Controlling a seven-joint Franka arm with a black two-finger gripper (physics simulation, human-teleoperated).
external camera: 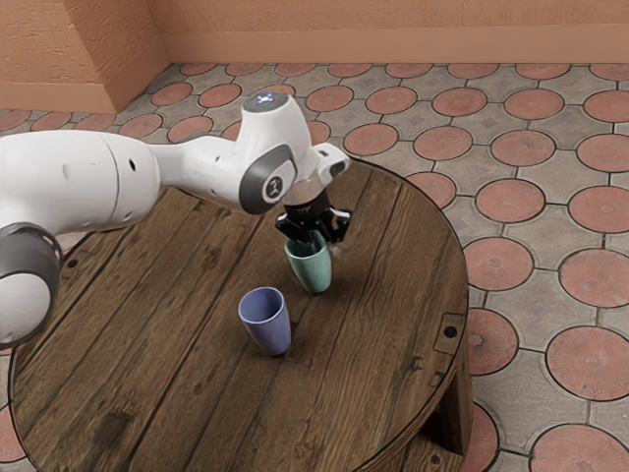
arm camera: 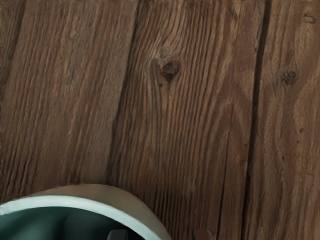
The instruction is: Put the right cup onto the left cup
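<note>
My gripper is at the mouth of the green cup, which stands upright on the round table. In the exterior view the purple-blue cup stands upright and apart, nearer that view's lower edge. The wrist view has the pale rim of the green cup at its lower edge. There the fingertips of my gripper stand apart, one over the cup's inside and the other outside its rim, with the wall between them. The gripper is open; the lower parts of the fingers are hard to make out.
The brown plank tabletop surrounds both cups. Its curved edge lies toward the exterior view's right, with a tiled floor beyond. An orange wall rises at the back.
</note>
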